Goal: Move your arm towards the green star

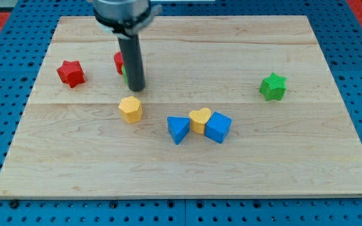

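Your tip (136, 89) sits in the upper left part of the table (187, 176), just above the yellow hexagon (131, 108) and right in front of a red block (119, 62) and a green block (125, 75) that the rod mostly hides; their shapes cannot be made out. There is no gripper on this arm, only the rod, so nothing is held or clamped.

The green star (273, 86) lies well apart, toward the view's right, at nearly the same height in the view as the tip. Between the two the wood is bare.

To do this well, slide straight toward the view's right along that line. Keep to the upper side of the cluster below, where a blue block (178, 129), a yellow heart (200, 119) and a blue cube (218, 127) sit touching one another; a path that sags toward the view's bottom would likely nudge them. The red star (70, 73) at the view's left is out of the way. Slow down as you near the green star, so you arrive beside it rather than shove it toward the edge.
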{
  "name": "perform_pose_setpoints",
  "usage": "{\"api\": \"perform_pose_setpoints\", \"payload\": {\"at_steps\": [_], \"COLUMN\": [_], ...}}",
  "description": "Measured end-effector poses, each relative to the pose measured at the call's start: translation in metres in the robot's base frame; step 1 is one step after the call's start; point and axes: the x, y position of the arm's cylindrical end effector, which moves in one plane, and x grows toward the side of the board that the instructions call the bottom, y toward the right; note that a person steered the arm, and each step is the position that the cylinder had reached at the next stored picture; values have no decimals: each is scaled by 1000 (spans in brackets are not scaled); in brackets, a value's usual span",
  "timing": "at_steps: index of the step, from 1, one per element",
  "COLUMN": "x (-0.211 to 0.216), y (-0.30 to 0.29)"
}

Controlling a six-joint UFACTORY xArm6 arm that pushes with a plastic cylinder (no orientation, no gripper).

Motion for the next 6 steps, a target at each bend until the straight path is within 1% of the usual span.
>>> {"api": "perform_pose_setpoints", "payload": {"at_steps": [1, 2, 3, 4, 5, 6], "x": [3, -12, -47, -45, -1, 27], "y": [21, 125, 230, 326, 348, 273]}}
